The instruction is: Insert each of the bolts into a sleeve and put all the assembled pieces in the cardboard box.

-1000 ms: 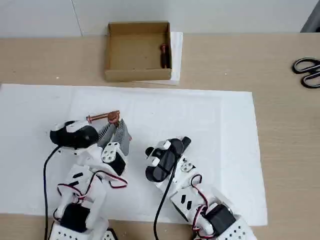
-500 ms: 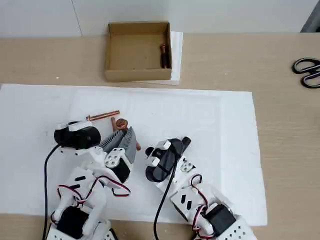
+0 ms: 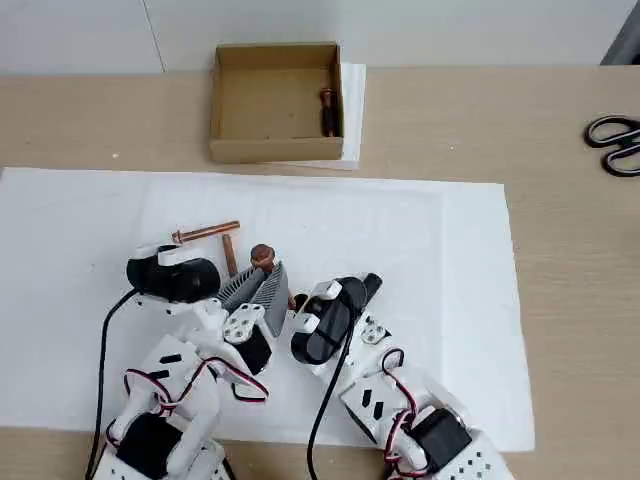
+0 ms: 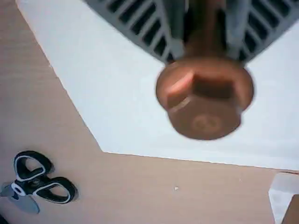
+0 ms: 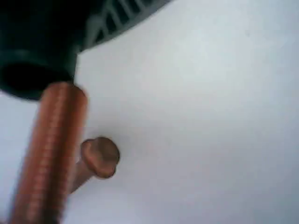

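My left gripper [image 3: 262, 276] is shut on a copper bolt [image 3: 262, 255], whose hex head [image 4: 205, 98] sticks out past the grey ribbed fingers [image 4: 140, 23]. It sits just left of my right gripper [image 3: 356, 292], which is shut on a black sleeve [image 5: 32, 51]. A copper threaded shaft [image 5: 53, 149] shows right beside the sleeve's open end. A long bolt [image 3: 205, 233] and a short copper piece [image 3: 230, 256] lie loose on the white sheet [image 3: 430, 250]. The cardboard box [image 3: 275, 150] stands at the back with one assembled piece [image 3: 327, 110] inside.
Black scissors [image 3: 615, 143] lie on the bare wood at the far right, also seen as scissors [image 4: 37, 183]. A white pad [image 3: 353, 110] pokes out from under the box. The sheet's right half has free room.
My left gripper has carried the bolt rightward and nearer, away from the loose long bolt and toward the right gripper. The right arm has stayed still.
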Controlling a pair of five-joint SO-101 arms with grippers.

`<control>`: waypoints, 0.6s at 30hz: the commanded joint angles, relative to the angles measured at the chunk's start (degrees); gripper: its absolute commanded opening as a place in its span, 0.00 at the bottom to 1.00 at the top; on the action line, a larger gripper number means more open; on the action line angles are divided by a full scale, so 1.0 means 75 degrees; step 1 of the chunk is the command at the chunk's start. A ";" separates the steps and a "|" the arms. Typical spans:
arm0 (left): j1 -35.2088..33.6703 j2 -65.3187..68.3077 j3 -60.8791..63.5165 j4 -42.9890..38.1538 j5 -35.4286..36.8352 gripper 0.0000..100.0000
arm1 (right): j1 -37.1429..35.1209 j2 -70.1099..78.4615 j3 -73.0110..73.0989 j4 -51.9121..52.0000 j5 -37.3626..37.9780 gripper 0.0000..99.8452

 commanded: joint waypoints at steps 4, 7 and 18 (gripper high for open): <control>0.0035 -0.0129 -0.0053 -0.0281 -0.0141 0.01 | -0.0076 -0.0111 0.0070 0.0006 -0.0117 0.00; 0.0035 -0.0129 -0.0053 -0.0281 -0.0141 0.01 | -0.0358 -0.0111 0.0070 0.0006 -0.0117 0.00; 0.0047 -0.0129 -0.0053 -0.0035 -0.0129 0.01 | -0.0322 -0.0123 0.0070 -0.0064 -0.0105 0.00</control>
